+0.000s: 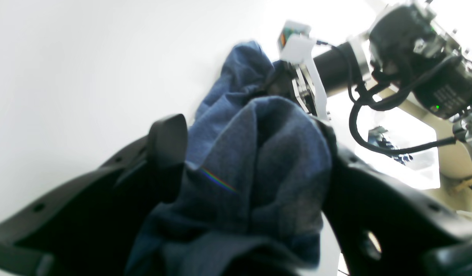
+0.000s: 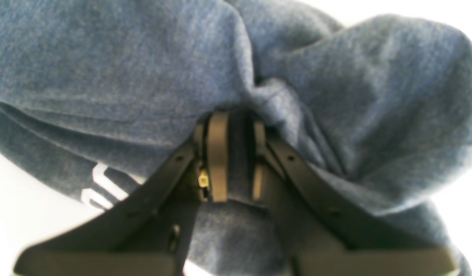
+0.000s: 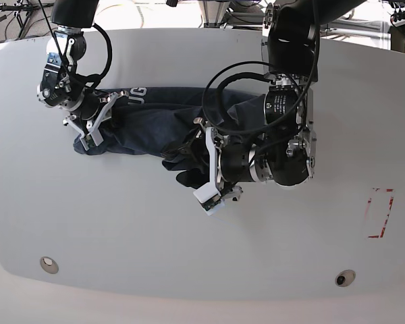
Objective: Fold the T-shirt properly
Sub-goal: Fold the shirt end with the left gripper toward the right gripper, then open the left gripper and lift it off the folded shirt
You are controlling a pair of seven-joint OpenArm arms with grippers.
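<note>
On the far half of the white table (image 3: 121,229), a little left of the middle, lies the T-shirt (image 3: 152,125) — a dark blue heathered garment, bunched into a long crumpled band that runs from left to right. White block letters show on its far edge near the left end, and the right wrist view also catches a piece of white lettering on the cloth close to the table. The right gripper (image 2: 236,153) is at the left end of this band; in its own view the two pads stand narrow, close together, with a pinch of the fabric between them, and the cloth rises in thick folds above and on both sides of the fingers. The left gripper (image 1: 255,153) is at the near edge of the band, about midway along it, near the middle of the table. In the left wrist view its jaws stand wide, one black finger (image 1: 168,153) on the left and the other on the right, and a rounded hump of the T-shirt sits between them; whether the fingers press the cloth I cannot tell. Behind that hump the other arm reaches to the shirt. Farther out — on the right side of the table — there is a small red rectangle mark (image 3: 380,212), well apart from the garment.
</note>
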